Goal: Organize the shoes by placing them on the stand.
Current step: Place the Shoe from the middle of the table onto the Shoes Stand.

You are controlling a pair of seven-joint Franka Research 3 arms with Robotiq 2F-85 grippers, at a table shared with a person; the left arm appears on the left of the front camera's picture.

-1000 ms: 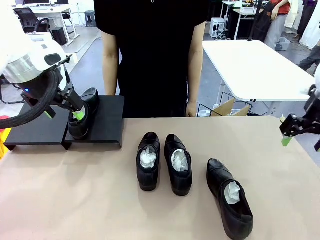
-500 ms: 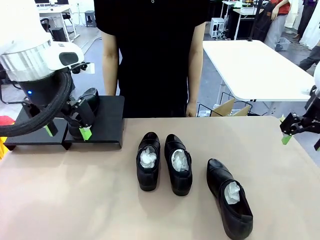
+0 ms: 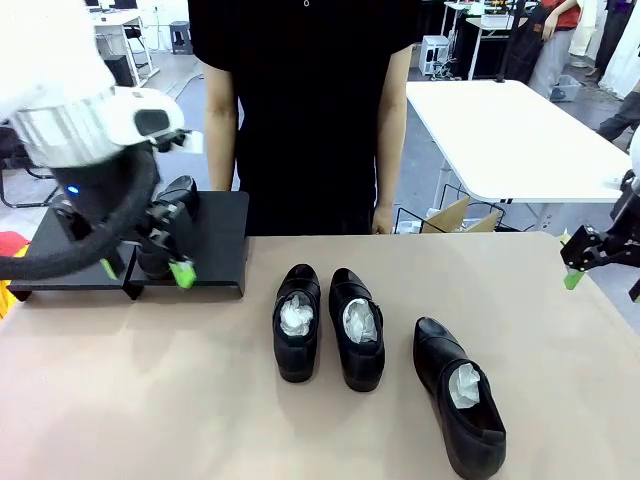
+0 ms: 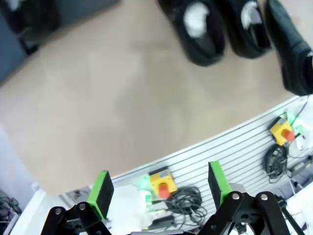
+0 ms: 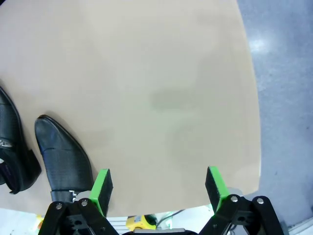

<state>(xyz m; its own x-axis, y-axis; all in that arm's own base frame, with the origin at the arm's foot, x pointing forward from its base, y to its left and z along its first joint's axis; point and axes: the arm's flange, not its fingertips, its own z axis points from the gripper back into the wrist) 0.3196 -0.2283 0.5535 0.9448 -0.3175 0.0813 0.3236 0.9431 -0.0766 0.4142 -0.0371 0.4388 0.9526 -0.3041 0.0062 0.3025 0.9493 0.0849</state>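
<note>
Item 1: one shoe [image 3: 182,198] is seen on the stand [image 3: 218,245], partly hidden by the left gripper [image 4: 160,188], whose jaws are spread wide and empty. Items 2–4: two shoes [image 3: 297,322] [image 3: 357,328] are laid side by side mid-table [image 3: 150,400], and a fourth shoe [image 3: 460,410] is laid to their right, nearer the robot. The right gripper [image 5: 159,188] is held wide open and empty above the table's right side.

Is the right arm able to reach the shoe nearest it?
Probably yes: the right gripper hangs open above the table, and nothing lies between it and that shoe.
</note>
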